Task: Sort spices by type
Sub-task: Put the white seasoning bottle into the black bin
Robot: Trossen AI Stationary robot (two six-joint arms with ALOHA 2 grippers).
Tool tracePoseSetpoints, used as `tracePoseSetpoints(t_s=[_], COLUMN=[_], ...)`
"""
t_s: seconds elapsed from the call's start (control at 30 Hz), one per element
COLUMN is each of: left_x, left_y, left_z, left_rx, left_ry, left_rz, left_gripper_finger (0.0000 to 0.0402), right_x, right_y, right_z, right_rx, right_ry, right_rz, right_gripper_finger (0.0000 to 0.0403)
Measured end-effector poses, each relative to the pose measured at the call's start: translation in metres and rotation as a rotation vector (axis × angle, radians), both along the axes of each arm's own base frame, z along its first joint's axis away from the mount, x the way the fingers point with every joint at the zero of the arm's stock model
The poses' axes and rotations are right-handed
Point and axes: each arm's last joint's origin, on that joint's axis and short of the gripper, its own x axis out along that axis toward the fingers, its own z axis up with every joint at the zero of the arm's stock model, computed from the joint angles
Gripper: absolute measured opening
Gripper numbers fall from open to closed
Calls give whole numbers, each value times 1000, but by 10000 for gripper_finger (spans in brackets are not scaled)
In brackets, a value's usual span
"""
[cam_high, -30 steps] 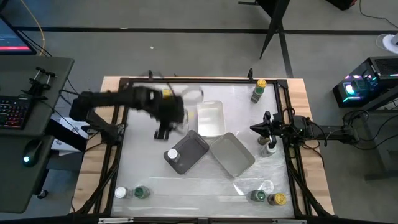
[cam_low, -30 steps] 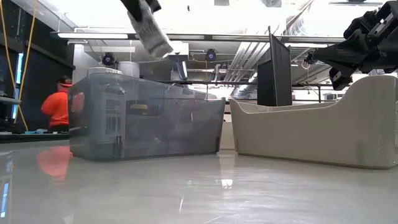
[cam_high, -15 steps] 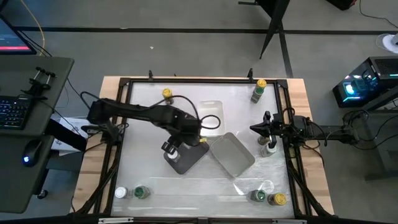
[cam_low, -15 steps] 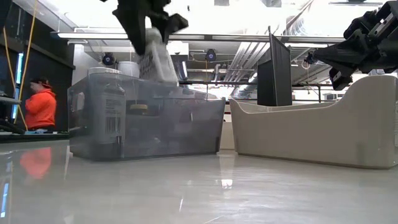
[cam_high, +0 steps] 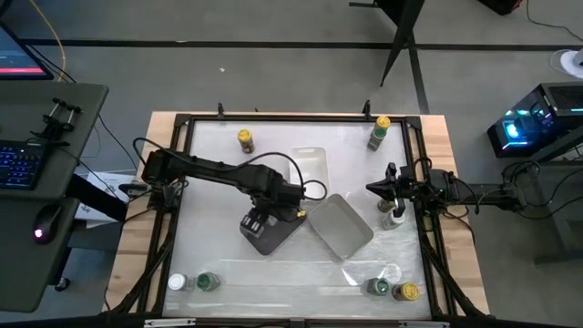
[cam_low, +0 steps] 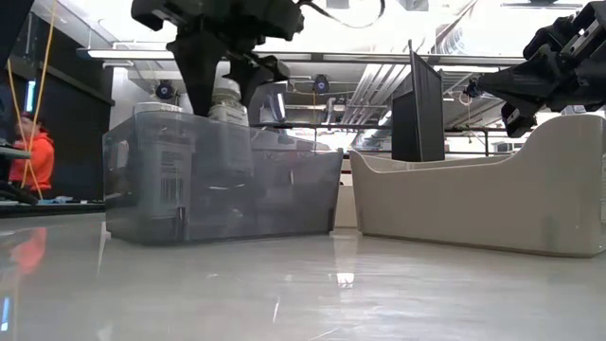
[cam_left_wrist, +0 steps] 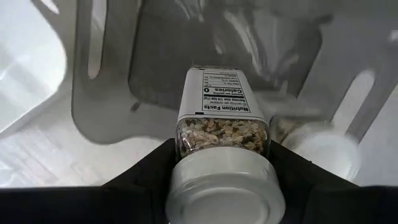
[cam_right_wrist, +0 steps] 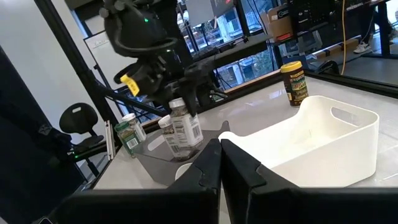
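You find the left pincer [cam_high: 261, 221] over the dark grey tray [cam_high: 284, 219], clamped on a white-lidded jar [cam_left_wrist: 221, 149]; a second white-lidded jar [cam_left_wrist: 323, 149] stands just beside it inside the tray, narrowing the room there. The grey tray [cam_high: 342, 228] and the white tray [cam_high: 310, 164] crowd the table [cam_high: 209, 182] centre. Open surface lies along the near strip and the left side. The closed right pincer [cam_high: 373, 189] waits at the right edge above a jar [cam_high: 392, 217].

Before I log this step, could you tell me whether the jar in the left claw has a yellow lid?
No, the jar held in the left claw has a white lid, with pale flakes showing through the glass above it.
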Motion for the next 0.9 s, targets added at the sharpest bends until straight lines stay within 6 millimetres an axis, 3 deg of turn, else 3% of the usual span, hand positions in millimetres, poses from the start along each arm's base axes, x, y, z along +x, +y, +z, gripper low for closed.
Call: tracePoseSetpoints(t_s=[0.2,0.9], left_x=[-2,-8], left_y=[-2,-32], left_z=[0,0], left_rx=[8,13], left_ry=[12,27], left_rz=[97,148], left_gripper_finger=[173,173], right_x=[0,0], right_y=[0,0], right_z=[0,0], right_rx=[0,0], right_ry=[1,1], right_rz=[0,0], right_gripper_finger=[1,1])
